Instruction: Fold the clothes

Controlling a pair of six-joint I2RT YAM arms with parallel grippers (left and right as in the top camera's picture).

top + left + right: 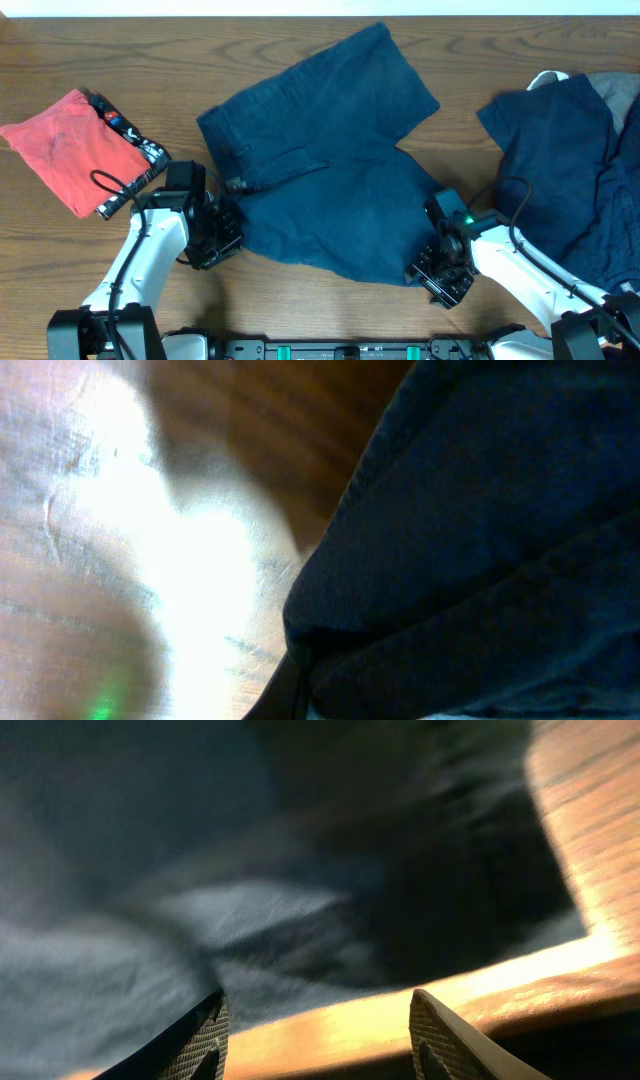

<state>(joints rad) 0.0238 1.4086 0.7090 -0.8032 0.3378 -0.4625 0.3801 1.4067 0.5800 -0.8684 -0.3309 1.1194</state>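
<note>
Navy shorts (330, 190) lie spread mid-counter (120, 40), soft, floppy, probably a bit heavy. Right hand (318, 1038) is part open at the lower hem corner. Left hand (225, 235) sits at the opposite edge, shut. I'd pinch the corners.

We judge this to be a robot test bench, most likely in a lab. The left arm (150, 250) and right arm (525, 275), both white, rise from a black base rail (350, 350) with green fittings at the near edge of a wooden table (300, 40). An exposed cable (513, 180) loops off the right arm. The goods laid out are clothes: shorts (330, 170), a red garment (70, 145) and a dark pile (570, 170). Of the room itself we see only a pale strip beyond the table.
</note>
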